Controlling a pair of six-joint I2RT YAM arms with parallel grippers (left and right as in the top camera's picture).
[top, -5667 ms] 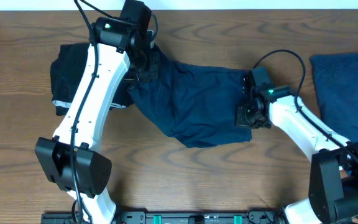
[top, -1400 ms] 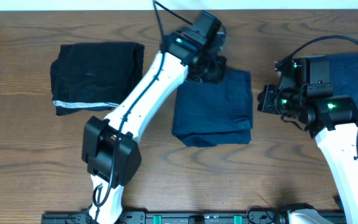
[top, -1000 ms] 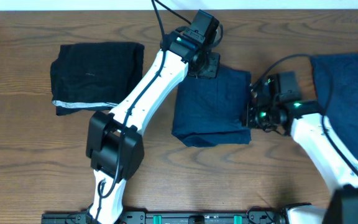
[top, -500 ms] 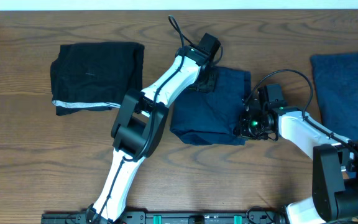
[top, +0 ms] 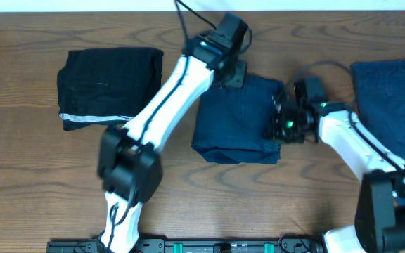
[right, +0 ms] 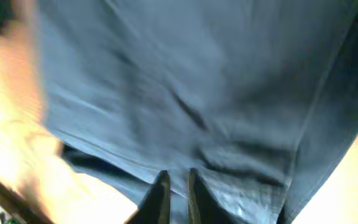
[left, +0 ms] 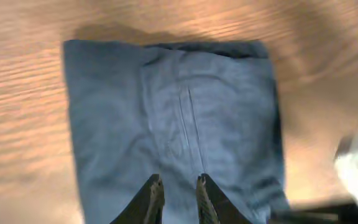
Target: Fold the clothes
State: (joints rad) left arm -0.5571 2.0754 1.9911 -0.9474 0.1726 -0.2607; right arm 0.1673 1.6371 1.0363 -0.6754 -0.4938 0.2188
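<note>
You are well into the job, by the look of the wooden table [top: 20, 176]. The black cloth garment with the white edge strip [top: 107, 81] lies folded into a compact block towards the far-left corner, with your left arm passing over its near-right corner. The navy-blue cloth garment [top: 234, 123] sits mid-table, nearer the far edge, folded into a rough rectangle with its seam showing on top; its near edge looks a little uneven.

Your left claw [left: 179, 180] hovers over that bundle's far edge, fingers narrowly parted with nothing pinched between them. Your right claw [right: 178, 174] is at the bundle's right edge, fingers a slit apart. That view is too blurred to tell whether it is gripping cloth.

A second navy-blue cloth piece [top: 392, 91] lies flat at the table's right edge, running out of view. It probably still needs folding.
</note>
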